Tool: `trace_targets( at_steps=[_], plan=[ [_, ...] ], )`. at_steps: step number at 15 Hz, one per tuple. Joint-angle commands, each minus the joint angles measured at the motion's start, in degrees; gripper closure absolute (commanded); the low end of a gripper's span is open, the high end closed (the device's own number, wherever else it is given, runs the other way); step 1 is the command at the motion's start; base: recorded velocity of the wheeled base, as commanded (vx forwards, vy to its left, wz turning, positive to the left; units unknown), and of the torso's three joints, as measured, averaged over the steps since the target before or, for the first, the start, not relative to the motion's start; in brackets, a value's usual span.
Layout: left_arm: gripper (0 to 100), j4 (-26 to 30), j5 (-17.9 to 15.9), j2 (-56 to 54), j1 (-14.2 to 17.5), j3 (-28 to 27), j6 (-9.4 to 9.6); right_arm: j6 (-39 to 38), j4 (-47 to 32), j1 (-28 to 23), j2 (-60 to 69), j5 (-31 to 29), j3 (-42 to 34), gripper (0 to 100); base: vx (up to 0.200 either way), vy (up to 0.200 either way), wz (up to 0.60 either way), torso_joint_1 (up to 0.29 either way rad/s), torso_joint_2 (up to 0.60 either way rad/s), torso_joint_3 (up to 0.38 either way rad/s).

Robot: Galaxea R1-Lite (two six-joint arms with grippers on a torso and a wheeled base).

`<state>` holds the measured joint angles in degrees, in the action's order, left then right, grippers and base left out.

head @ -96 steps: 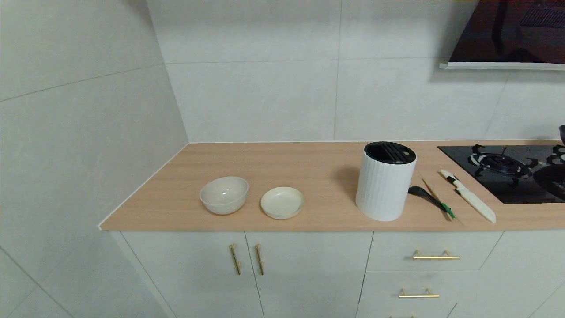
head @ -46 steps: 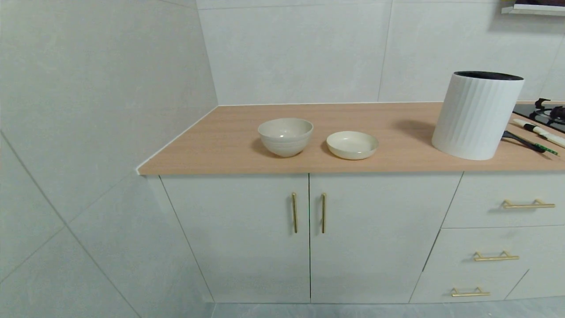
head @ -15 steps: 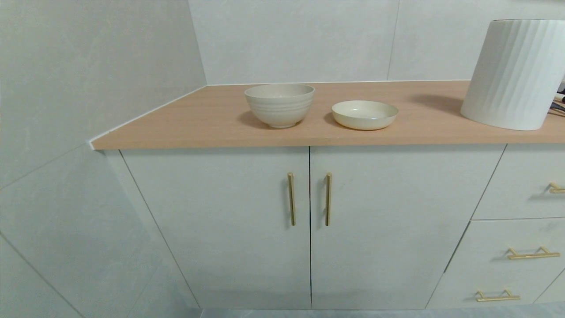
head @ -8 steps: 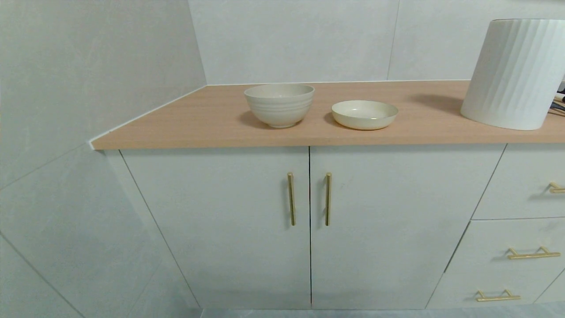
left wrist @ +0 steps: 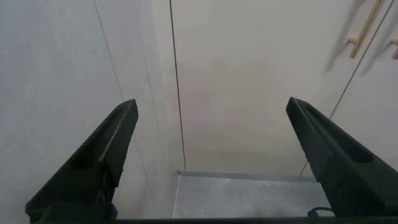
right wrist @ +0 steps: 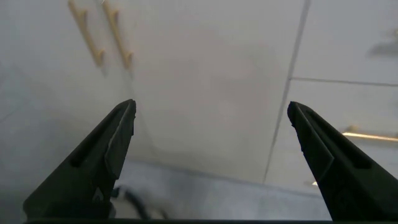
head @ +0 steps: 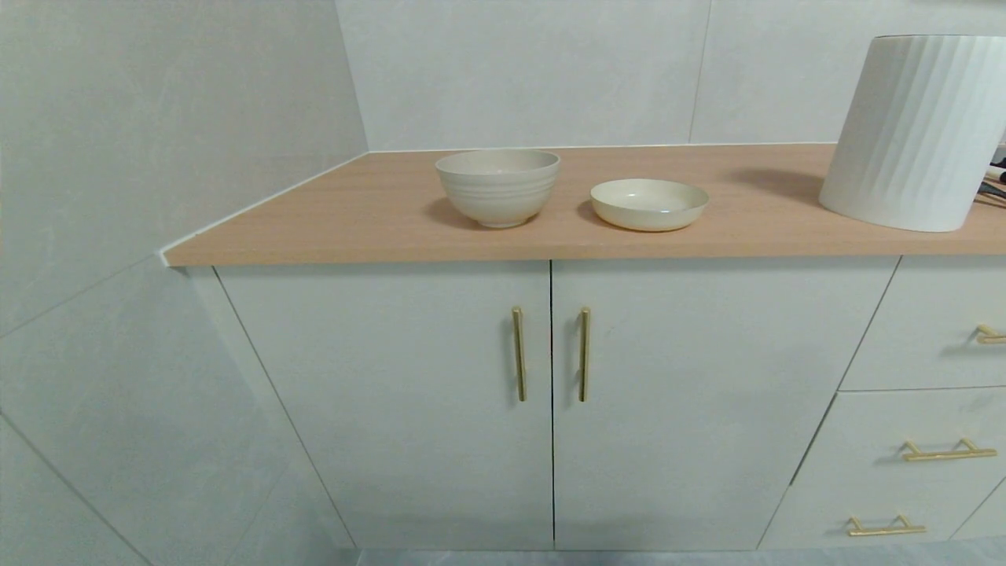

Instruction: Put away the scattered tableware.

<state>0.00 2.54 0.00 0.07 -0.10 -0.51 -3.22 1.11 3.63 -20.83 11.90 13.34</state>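
Cream bowl (head: 497,187) upright, shallow dish (head: 649,204) beside

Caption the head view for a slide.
Bowl and shallow dish sit apart on wooden counter above closed cabinet doors.

The tall white ribbed canister (head: 904,134) runs out past the right edge, and its top is seen edge-on, so the opening is hidden. Beside it a few dark utensil tips (head: 995,187) poke out, too little to name. The light wooden bench (head: 354,220) is cut off there too, as is the gold upper-drawer handle (head: 992,336). The deep beige ribbed bowl (head: 497,192) hides most of its inside behind its own wall. The left gripper (left wrist: 211,109) and right gripper (right wrist: 211,109) have dark fingers (left wrist: 102,162) cut off at the roots, and the grey floor (right wrist: 217,193) under the right one is a blur.
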Motion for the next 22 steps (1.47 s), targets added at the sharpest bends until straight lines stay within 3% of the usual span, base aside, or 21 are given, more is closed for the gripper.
trace_targets(
  at_steps=[1, 5, 10, 16, 22],
  plan=[
    [0, 0.0, 0.0, 0.1, 0.0, 0.0, -0.02, 0.6, 0.6, 4.8, -21.4, 2.3, 10.1, 0, 0.000, 0.000, 0.00, 0.000, 0.00, 0.000],
    [0, 0.0, 0.0, 0.1, 0.0, 0.0, 0.07, 0.6, 7.2, 13.8, -38.8, 2.3, 17.6, 0, 0.000, 0.000, 0.00, 0.000, 0.00, 0.000],
    [0, 0.0, 0.0, 0.1, 0.0, 0.1, 0.78, -0.5, 24.7, 19.6, -61.5, 2.8, 23.9, 0, 0.000, 0.000, 0.00, 0.000, 0.00, 0.000],
    [0, 0.0, 0.0, 0.1, 0.0, 0.1, 0.78, -5.9, 25.6, 28.7, -77.3, 2.8, 38.2, 0, 0.000, 0.000, 0.00, 0.000, 0.00, 0.000],
    [0, 0.0, 0.0, 0.1, 0.0, 0.1, 0.86, -11.4, 26.2, 30.1, -82.9, 2.8, 39.4, 0, 0.000, 0.000, 0.00, 0.000, 0.00, 0.000]
  ],
)
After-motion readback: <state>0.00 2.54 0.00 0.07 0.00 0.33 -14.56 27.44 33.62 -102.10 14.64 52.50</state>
